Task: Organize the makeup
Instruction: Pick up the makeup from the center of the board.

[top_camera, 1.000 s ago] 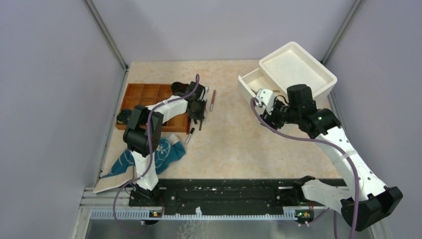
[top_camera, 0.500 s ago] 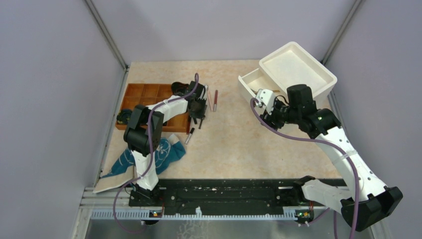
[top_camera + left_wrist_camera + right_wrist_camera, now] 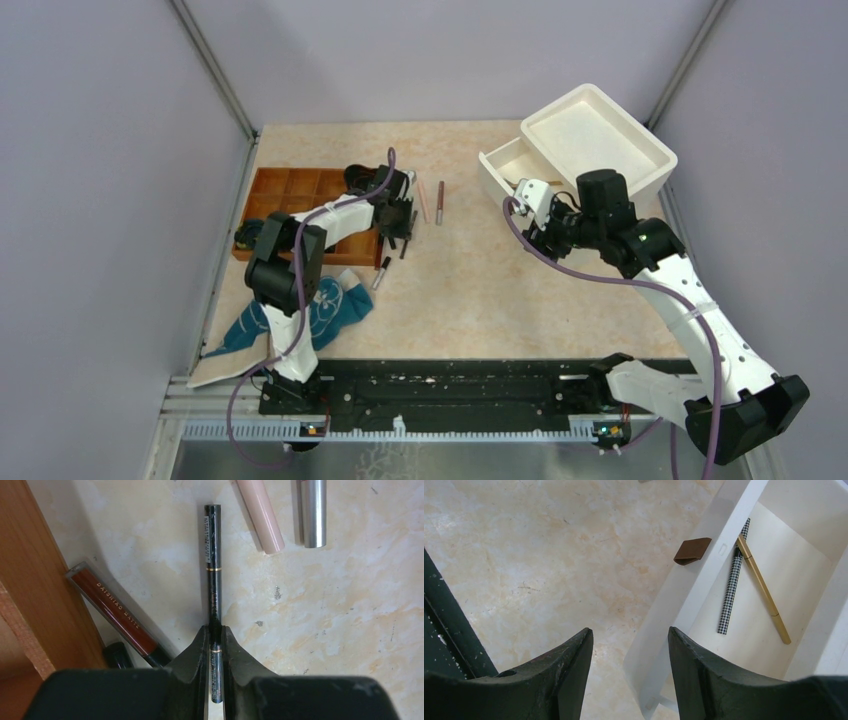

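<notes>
**Black pencil pinched beside the wooden tray**

My left hand (image 3: 214,632) is closed narrow on the black pencil (image 3: 212,570). The pencil lies flat on the table (image 3: 350,630), just off the right side of the wooden tray (image 3: 30,580). My fingertips (image 3: 197,650) clamp it near one end, and most of its length runs out ahead of them. Between the pencil and the tray lies a dark red tube (image 3: 112,612), slanted, with its black cap toward my fingers and close to the tray's wall. Farther from the tray, past the pencil's free end, a pink tube (image 3: 260,515) and a silver tube (image 3: 313,512) lie side by side without touching.

My right hand (image 3: 630,640) is well away from the tray, across the table. Its jaws stand partly apart with nothing between them. It hangs over the edge of a white drawer (image 3: 694,595), where a checked pencil (image 3: 731,587) and a gold pencil (image 3: 764,590) lie crossed near one end.
</notes>
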Robot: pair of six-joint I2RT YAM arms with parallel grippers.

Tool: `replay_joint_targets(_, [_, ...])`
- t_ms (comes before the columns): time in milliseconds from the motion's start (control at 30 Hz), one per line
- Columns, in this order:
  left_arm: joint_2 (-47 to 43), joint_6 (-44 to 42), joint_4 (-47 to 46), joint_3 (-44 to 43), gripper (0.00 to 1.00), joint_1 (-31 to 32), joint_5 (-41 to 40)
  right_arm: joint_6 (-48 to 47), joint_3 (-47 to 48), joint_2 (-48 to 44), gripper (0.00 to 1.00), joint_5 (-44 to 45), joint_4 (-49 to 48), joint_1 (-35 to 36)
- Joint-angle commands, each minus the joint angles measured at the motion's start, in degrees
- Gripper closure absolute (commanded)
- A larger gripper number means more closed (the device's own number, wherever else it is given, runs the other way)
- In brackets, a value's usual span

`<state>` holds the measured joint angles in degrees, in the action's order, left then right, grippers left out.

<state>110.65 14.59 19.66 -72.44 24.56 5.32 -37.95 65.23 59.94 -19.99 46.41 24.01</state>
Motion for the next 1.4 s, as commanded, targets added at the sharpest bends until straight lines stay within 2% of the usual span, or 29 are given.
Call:
replay_joint_targets(0, [-1.49, 0.54, 1.70, 3.48, 1.00, 0.08, 4.55, -0.37, 0.34, -0.84, 0.43, 0.19, 0.77, 0.78])
replay_joint_targets(400, [-14.85, 0.70, -2.73, 8.21, 1.00, -2.43, 7.25, -0.37, 1.27, -0.88, 0.43, -0.40, 1.18, 0.78])
replay_joint_targets(600, [-21.11, -1.85, -5.77, 10.48, 1.00, -3.34, 13.19, -0.84, 3.72, -1.15, 0.43, -0.45, 1.42, 0.75])
replay_joint_targets(833, [-28.07, -10.19, -9.97, 11.23, 1.00, -3.32, 24.58, -0.23, 7.55, -1.28, 0.44, -2.39, -0.09, 0.77])
replay_joint_targets(967, [-31.60, -16.42, -10.82, 9.29, 1.00, -2.71, 28.30, 2.91, 8.76, -1.55, 0.44, -1.27, -2.78, 0.78])
replay_joint_targets(1133, [-32.80, -26.73, -9.61, 4.27, 1.00, 0.50, 29.58, 9.78, 8.74, -2.30, 0.44, 3.73, -6.77, -0.20])
replay_joint_targets(1367, [-27.60, -41.04, -2.73, -7.84, 1.00, 9.54, 25.14, 20.68, 8.47, -4.06, 0.44, 0.65, -11.02, -9.58])
